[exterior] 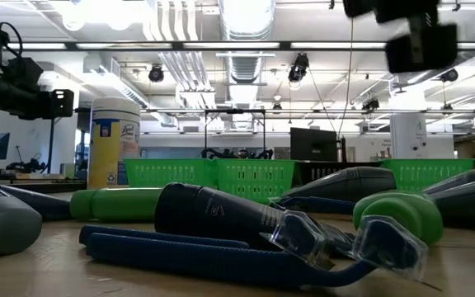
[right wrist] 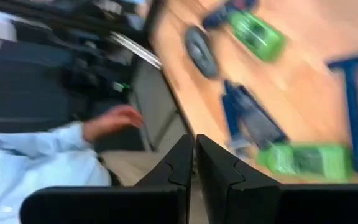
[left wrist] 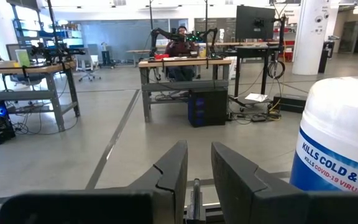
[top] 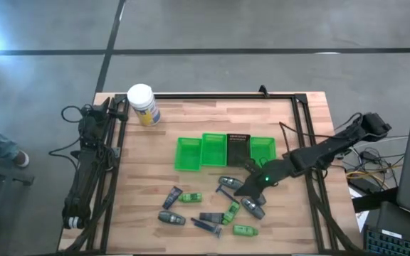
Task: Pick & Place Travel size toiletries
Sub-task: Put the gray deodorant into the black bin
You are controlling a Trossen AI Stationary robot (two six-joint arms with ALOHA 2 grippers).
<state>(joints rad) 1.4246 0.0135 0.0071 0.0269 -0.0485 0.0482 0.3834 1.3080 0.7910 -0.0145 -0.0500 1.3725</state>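
Toiletries (top: 206, 206) lie scattered on the worktop (top: 191, 128) in front of the green bins (top: 225, 151). Right gripper (top: 243, 188) hovers over them, jaws nearly closed, empty. Left gripper (left wrist: 197, 180) is parked by the canister (top: 143, 104), jaws slightly apart. Items look light, rigid and slick: grip mid-body, across the width.

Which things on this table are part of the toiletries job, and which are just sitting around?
Part of the job:
- travel size toiletries, scattered on the near half of the table
- green bins, in a row mid-table
- right gripper, above the scattered items, fingers closed and empty

Just sitting around:
- white canister, at the far left corner
- left gripper, parked by the canister
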